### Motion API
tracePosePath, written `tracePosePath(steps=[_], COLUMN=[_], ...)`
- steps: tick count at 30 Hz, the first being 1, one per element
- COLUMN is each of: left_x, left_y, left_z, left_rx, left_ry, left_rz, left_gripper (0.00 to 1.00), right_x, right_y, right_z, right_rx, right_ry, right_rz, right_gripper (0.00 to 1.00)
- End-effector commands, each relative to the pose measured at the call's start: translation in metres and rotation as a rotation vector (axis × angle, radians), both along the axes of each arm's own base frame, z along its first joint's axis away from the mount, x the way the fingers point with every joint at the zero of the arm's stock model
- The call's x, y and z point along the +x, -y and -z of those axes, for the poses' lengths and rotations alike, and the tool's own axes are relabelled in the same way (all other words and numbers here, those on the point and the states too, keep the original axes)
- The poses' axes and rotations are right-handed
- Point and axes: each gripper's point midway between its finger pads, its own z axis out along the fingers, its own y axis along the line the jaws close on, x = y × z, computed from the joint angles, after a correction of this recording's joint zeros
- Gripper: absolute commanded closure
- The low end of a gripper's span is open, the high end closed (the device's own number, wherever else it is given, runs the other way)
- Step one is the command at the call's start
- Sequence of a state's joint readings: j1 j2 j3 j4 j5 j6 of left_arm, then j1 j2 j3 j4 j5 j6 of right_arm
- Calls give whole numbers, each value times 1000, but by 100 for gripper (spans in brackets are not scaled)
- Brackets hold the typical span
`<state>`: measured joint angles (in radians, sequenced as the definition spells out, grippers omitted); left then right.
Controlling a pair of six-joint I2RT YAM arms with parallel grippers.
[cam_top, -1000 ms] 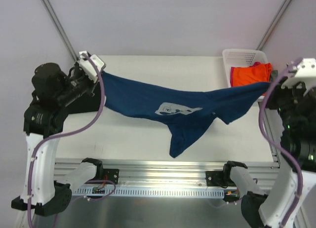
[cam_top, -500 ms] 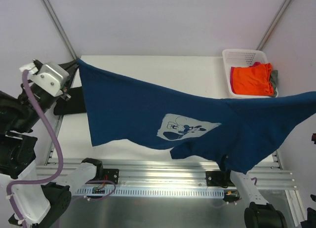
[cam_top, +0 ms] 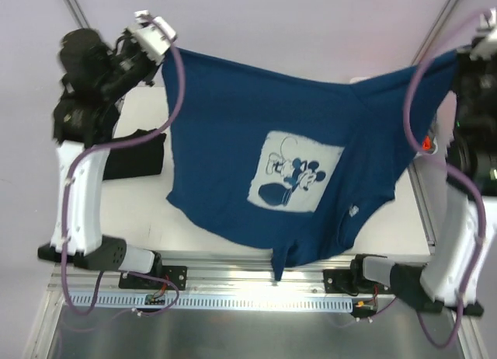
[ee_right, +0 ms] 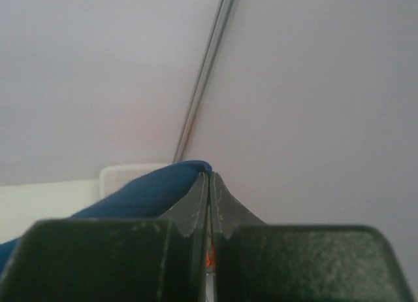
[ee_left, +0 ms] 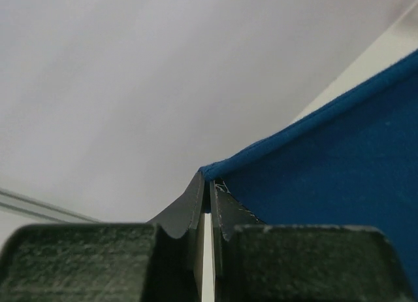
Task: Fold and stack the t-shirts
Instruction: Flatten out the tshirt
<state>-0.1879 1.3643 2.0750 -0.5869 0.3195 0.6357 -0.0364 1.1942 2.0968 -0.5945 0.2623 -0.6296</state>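
One navy t-shirt point(cam_top: 225, 141) hanging spread above the table point(cam_top: 144, 110), upper corners pinched in the clenched left gripper point(ee_left: 209, 187) and right gripper point(ee_right: 209, 181), not yet folded; black t-shirt point(cam_top: 136, 153) lying at left, perhaps already folded.

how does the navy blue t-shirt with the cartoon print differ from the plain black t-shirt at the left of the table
The navy blue t-shirt hangs spread wide in the air, pinched by the left gripper and the right gripper; the black t-shirt lies compact on the table. The navy one shows a pale square cartoon print; the black one shows none. Both are dark cloth shirts.
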Motion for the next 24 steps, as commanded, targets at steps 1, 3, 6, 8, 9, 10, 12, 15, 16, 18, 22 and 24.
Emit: tracePosePath(steps=[1,3,6,8,9,10,12,15,16,18,22,24], left_x=[38,53,59,49,50,46,29,-5,-13,-40,-78,-93], left_y=[-9,-5,-1,0,1,2,3,3,3,0,-11,-17], left_z=[-9,-19,-26,-30,-18,-13,0,11,16,29,39,31], left_rx=[56,32,4,-8,-9,-8,0,-11,-12,5,31,2], left_ry=[59,73,79,83,51,39,13,-6,-11,-11,23,43], left_rz=[-65,-64,-53,-40,-38,-29,-6,22,29,48,32,10], left_gripper=[100,100,100,100,100,100,100,100,100,100,100,100], right_x=[43,53,46,32,26,12,-5,-46,-55,-86,-136,-164], right_y=[25,38,47,46,46,42,41,37,37,34,34,38], right_z=[-7,-16,-25,-23,-21,-15,-11,-8,-7,-2,4,0], right_rx=[3,12,-6,-21,-26,-30,-41,-95,-128,-175,-253,-235], right_ry=[-5,9,41,50,51,51,54,66,59,69,94,119], right_rz=[88,110,135,125,126,119,124,155,170,195,279,342], right_gripper=[100,100,100,100,100,100,100,100,100,100,100,100])
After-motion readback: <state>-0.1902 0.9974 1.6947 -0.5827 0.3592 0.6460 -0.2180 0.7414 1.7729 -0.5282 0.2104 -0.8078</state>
